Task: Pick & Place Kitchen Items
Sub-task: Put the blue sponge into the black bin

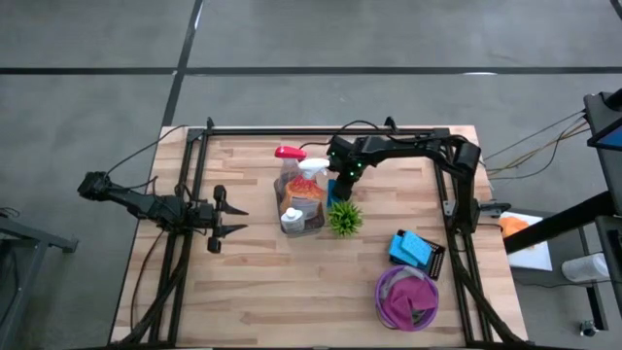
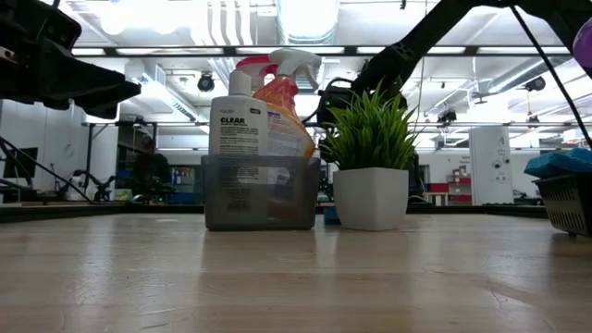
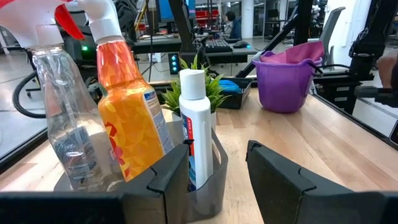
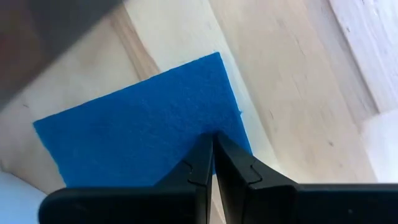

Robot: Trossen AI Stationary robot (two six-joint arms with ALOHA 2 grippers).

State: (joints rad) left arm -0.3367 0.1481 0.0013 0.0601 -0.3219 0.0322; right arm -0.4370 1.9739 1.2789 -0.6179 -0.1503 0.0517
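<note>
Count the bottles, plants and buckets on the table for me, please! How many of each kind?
Spray bottles: 2 (clear spray bottle, orange spray bottle)
Plain bottles: 1 (white bottle)
Plants: 1 (green plant)
Buckets: 1 (purple bucket)
Total: 5

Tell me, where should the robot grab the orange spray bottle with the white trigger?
Probably the narrow neck just under the white trigger of the orange spray bottle, coming from above. It stands upright in the grey plastic caddy, whose walls hide its base, with the clear red-triggered bottle close beside it.
</note>
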